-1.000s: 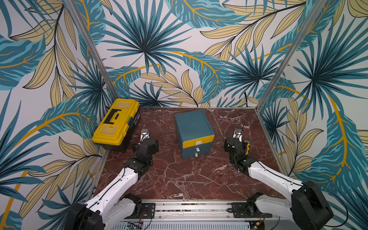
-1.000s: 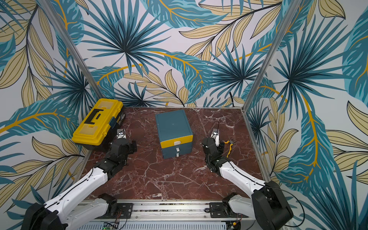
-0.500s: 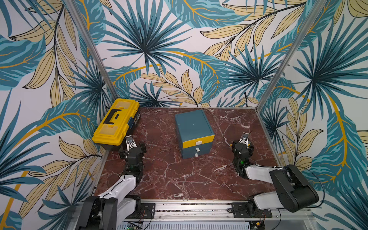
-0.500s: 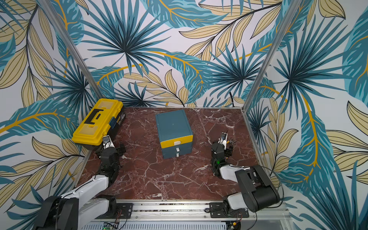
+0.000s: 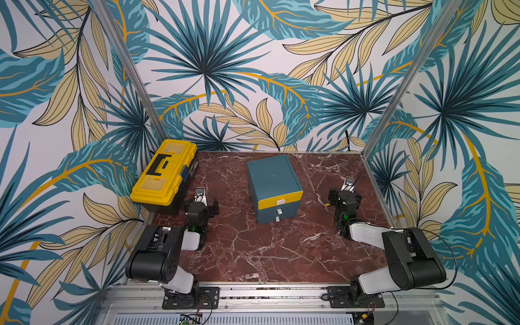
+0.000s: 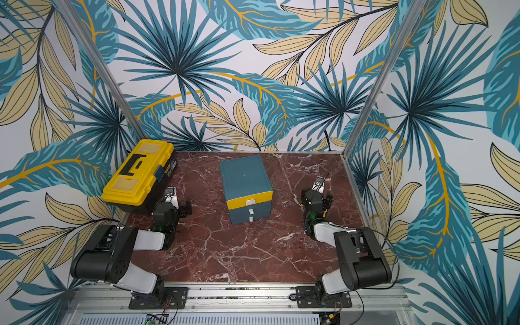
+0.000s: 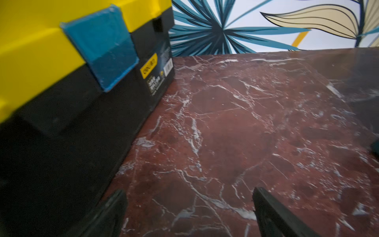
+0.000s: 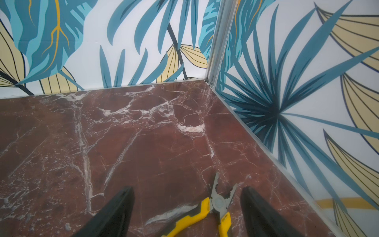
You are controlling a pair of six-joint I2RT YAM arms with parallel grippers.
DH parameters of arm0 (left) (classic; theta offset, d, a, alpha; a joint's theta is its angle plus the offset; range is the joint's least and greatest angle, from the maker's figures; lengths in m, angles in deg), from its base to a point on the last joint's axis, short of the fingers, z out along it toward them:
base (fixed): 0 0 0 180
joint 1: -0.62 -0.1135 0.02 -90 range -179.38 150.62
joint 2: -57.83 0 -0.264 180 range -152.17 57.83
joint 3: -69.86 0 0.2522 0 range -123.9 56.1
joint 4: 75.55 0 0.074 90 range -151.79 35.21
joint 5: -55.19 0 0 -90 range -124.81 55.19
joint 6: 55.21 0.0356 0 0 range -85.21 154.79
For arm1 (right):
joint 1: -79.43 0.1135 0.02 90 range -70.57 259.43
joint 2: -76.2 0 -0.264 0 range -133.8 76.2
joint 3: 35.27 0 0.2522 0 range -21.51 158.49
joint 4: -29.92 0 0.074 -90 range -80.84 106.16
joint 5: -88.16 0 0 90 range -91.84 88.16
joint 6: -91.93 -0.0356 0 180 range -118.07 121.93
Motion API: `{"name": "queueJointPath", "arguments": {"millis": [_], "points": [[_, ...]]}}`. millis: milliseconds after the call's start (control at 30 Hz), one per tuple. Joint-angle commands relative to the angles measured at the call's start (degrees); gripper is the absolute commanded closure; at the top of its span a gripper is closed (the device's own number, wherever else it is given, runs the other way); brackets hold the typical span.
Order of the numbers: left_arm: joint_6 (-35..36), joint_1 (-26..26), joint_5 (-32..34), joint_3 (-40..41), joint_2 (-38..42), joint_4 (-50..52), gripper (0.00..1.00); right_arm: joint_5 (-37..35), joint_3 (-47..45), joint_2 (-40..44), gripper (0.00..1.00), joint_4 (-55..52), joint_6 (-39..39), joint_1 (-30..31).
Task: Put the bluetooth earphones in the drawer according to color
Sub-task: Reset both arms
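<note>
Wrist views: left gripper (image 7: 187,191) and right gripper (image 8: 187,188) are gaping, empty; drawer (image 5: 274,187) sitting shut, no earphones showing. Likely finishing; next, parking.

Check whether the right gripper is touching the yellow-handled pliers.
Apart. The right wrist view shows the pliers lying between the right gripper's open jaws, with bare marble tabletop visible on both sides.

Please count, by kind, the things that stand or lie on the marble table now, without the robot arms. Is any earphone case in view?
Toolbox, yellow and black: 1
Drawer cabinet, teal with a yellow top front: 1
Pliers, yellow handles: 1
Earphone cases: 0 in view
Total: 3
</note>
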Motion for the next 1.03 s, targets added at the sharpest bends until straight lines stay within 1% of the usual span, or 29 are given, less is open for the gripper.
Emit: {"name": "queueJointPath", "arguments": {"millis": [0,67,100,133,167,233,267,333,1000], "points": [[2.37,0.1,-0.59,-2.18,-1.27,-4.86,0.0,2.21,-0.15,-0.42,0.01,-2.44,-1.17,-0.19],[1.61,0.1,-0.53,-4.05,1.17,3.18,0.0,2.27,-0.1,-0.47,0.01,-2.44,-1.17,-0.19],[1.5,0.14,-0.43,-4.11,1.35,2.75,0.0,2.21,-0.1,-0.44,0.01,-2.43,-1.17,-0.19],[1.81,0.18,-0.51,-3.45,0.42,-0.07,0.0,2.21,-0.1,-0.48,0.01,-2.52,-1.16,-0.17],[1.91,0.24,-0.53,-3.34,0.3,-0.12,0.0,2.21,-0.1,-0.44,0.01,-2.5,-1.12,-0.14],[1.47,0.19,-0.47,-4.19,1.34,3.1,0.0,2.24,-0.19,-0.26,0.01,-2.51,-1.19,-0.18],[1.68,0.19,-0.43,-3.77,0.77,1.43,0.0,2.22,-0.2,-0.33,0.01,-2.36,-1.13,-0.19],[1.6,0.21,-0.4,-4.06,1.24,2.84,0.0,2.25,-0.2,-0.2,0.01,-2.53,-1.16,-0.18],[1.77,0.29,-0.23,-3.98,1.14,2.4,0.0,2.4,0.03,-0.39,0.01,-2.87,-1.27,-0.37]]}}
